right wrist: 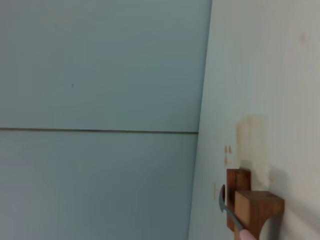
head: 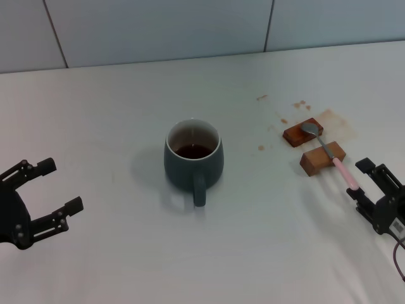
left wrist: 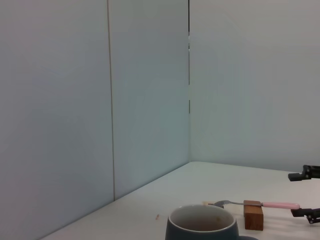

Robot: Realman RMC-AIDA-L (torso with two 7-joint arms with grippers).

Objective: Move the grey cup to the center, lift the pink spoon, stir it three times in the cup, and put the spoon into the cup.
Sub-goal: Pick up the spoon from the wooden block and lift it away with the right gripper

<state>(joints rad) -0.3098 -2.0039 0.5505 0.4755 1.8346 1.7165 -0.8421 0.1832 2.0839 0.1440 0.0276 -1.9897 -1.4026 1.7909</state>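
While the cup (head: 193, 156) stands whole at mid-table in the head view, the left wrist view cuts it off below the rim, and the brown liquid inside is plain only from above. Its handle points toward the robot.

To the right, the spoon (head: 329, 154) bridges two wooden blocks: its grey bowl rests on the far block (head: 302, 132), its neck crosses the near block (head: 323, 158), and its pink handle juts out past that block. The handle's tip reaches the right gripper (head: 363, 180), whose fingers are spread wide on either side of it; whether they touch it is hard to say. The right wrist view catches only the blocks, the spoon's bowl and neck, and a bit of its pink handle.

Brown stains (head: 336, 122) mark the table (head: 114, 114) around the blocks.

Low at the left edge, well apart from the cup, the left gripper (head: 56, 186) hangs wide open and holds nothing.
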